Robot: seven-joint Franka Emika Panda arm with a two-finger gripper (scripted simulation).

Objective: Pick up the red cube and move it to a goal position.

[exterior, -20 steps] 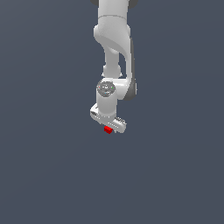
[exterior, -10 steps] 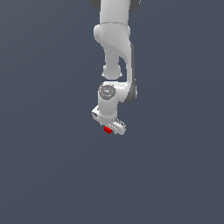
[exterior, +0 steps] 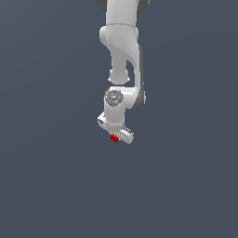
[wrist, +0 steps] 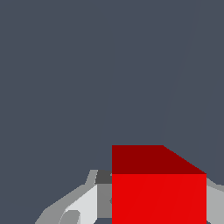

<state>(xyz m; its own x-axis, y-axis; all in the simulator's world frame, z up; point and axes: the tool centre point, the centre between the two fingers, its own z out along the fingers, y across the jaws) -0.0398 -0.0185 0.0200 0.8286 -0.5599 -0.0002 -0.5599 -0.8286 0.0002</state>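
The red cube [exterior: 114,138] is small and bright red, and sits just under the white gripper [exterior: 115,137] of the arm near the middle of the exterior view. In the wrist view the red cube [wrist: 158,192] fills the space between the two fingers. One grey-white finger [wrist: 83,204] shows on one side of it and a sliver of the other finger [wrist: 215,201] on the opposite side. The gripper is shut on the cube, which still rests on the dark surface. No goal marker shows.
The white arm [exterior: 122,56] reaches down from the top of the exterior view. A plain dark grey-blue surface [exterior: 56,186] lies all around it. No other object shows.
The wrist has sunk slightly and the arm's upper links have shifted a little. The red cube stays in the gripper at almost the same spot.
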